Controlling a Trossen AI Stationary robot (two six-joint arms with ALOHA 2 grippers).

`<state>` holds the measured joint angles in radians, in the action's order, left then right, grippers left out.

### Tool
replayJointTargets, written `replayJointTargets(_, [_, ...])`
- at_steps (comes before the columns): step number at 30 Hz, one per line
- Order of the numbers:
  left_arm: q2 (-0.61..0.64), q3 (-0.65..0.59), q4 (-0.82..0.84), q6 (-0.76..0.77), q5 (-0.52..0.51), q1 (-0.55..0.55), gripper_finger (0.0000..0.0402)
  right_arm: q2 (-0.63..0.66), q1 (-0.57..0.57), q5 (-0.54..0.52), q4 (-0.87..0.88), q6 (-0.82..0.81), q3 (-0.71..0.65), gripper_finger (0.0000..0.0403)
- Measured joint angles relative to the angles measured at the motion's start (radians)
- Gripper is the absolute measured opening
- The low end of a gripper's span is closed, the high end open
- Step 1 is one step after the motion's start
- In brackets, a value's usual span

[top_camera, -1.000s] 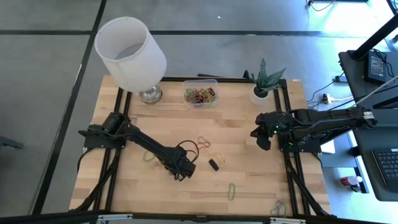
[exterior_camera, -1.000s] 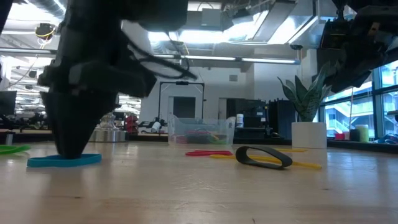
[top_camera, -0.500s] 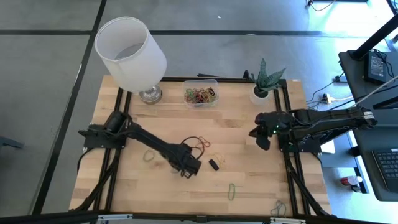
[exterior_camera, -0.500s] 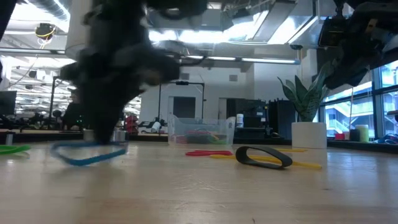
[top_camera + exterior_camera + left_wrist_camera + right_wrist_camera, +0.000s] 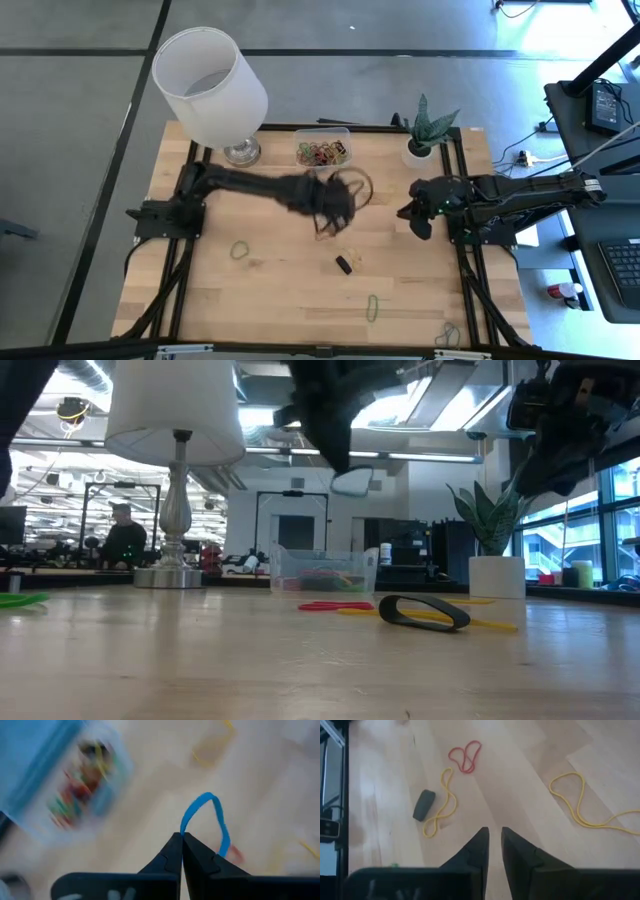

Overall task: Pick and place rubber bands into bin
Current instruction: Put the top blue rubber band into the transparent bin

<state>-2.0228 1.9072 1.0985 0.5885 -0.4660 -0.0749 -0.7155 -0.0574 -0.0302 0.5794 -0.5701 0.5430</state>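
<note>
Your left gripper (image 5: 181, 836) is pinching a blue rubber band (image 5: 206, 822) between fully closed fingertips, the loop sticking out past the tips, and it is hanging in the air above the table (image 5: 270, 290) rather than resting on it. In the high view that gripper (image 5: 335, 200) is sitting just short of the bin (image 5: 323, 150), with the bin lying beyond it toward the table's far edge; the left wrist view is showing the bin (image 5: 82, 785) ahead and off to one side, blurred, already holding a heap of mixed-colour bands. Just under and beyond your left gripper a red band (image 5: 327, 231) and a yellow band (image 5: 349, 250) are lying loose on the wood, with a black band (image 5: 343, 265) near them. Your right gripper (image 5: 412, 217) is waiting well off to the side of the left one, over the table's right part, its fingers (image 5: 472, 851) standing slightly apart with nothing between them. Ahead of it in its wrist view are lying the black band (image 5: 423, 804), a long yellow band (image 5: 441, 804), the red band (image 5: 465, 756) and another yellow band (image 5: 580, 802). Farther out, a green band (image 5: 240, 250) and a second green band (image 5: 373, 307) are lying apart from both grippers, and the lamp (image 5: 210, 85) and potted plant (image 5: 425, 135) are flanking the bin.
</note>
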Motion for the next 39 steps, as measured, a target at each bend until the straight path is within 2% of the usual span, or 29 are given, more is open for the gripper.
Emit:
replayJointTargets(7, [-0.002,0.022,-0.135,-0.319,0.023,0.215,0.0002,0.000,0.000,-0.037,-0.053,-0.077,0.000,0.0055])
replayJointTargets(13, [-0.050,0.025,-0.232,-0.475,0.083,0.382,0.0002,-0.001,0.000,-0.108,-0.076,-0.118,0.000,0.0055])
replayJointTargets(18, [-0.132,0.024,-0.221,-0.549,0.150,0.476,0.0002,-0.005,0.002,-0.168,-0.081,-0.186,0.001,0.0055])
replayJointTargets(24, [-0.222,0.024,-0.218,-0.568,0.179,0.511,0.0003,-0.011,0.002,-0.196,-0.092,-0.215,0.001,0.0055])
replayJointTargets(28, [-0.254,0.024,-0.203,-0.568,0.241,0.516,0.0003,-0.011,0.002,-0.224,-0.102,-0.215,0.001,0.0055])
replayJointTargets(35, [-0.270,0.024,-0.190,-0.552,0.340,0.521,0.0005,-0.011,0.002,-0.232,-0.105,-0.211,0.001,0.0055])
replayJointTargets(39, [-0.269,0.024,-0.166,-0.511,0.371,0.526,0.0024,-0.011,0.002,-0.232,-0.104,-0.210,0.001,0.0055])
